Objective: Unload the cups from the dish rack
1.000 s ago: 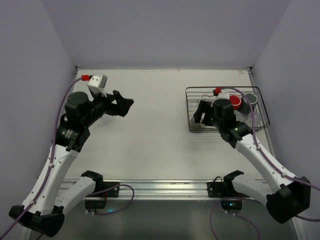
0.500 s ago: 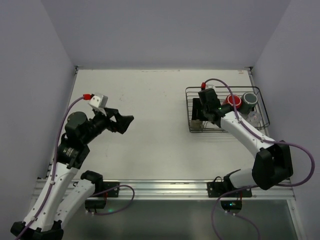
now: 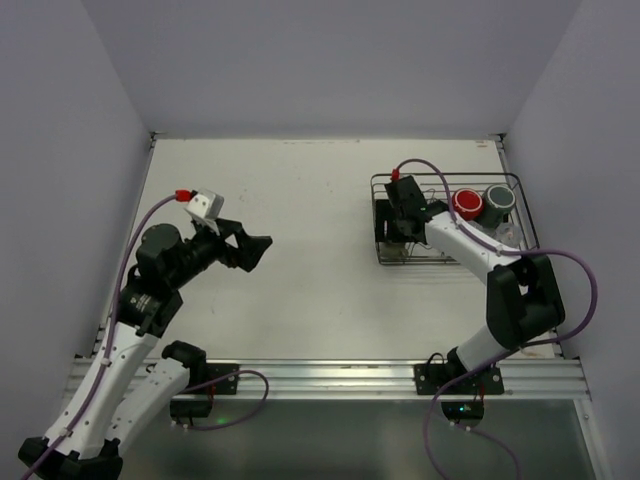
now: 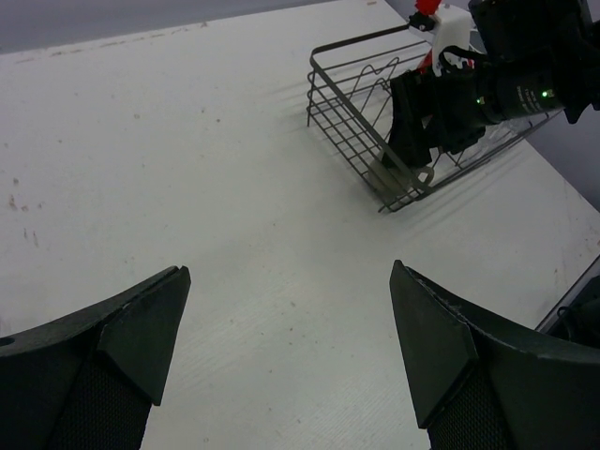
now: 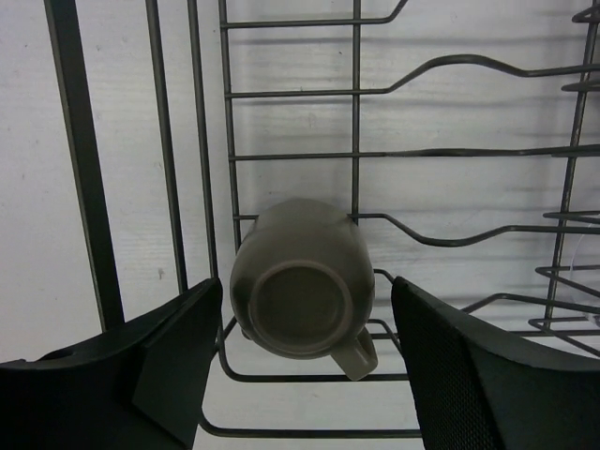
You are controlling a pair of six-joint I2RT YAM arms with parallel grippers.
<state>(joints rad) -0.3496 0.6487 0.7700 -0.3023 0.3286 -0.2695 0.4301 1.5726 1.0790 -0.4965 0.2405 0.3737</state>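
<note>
- One rack sits on the far right of the table; a black wire basket with wavy dividers.
- Three cups can be counted in it for certain; whether more lie there cannot be told.
- One olive mug is at the rack's left end, in the near corner; its round base faces the right wrist camera; its handle points to the lower right of that view; it leans on a wavy wire.
- One red cup and one grey cup stand side by side at the rack's far right end, well apart from the mug.
- Two arms, each with one two-finger gripper.
- The right gripper reaches down into the rack's left end; its two fingers are spread, one on each side of the mug, with a narrow gap to it on both sides; nothing is pinched.
- The left gripper hangs over bare table, left of centre and well apart from the rack; its two fingers are spread wide and hold nothing.
</note>
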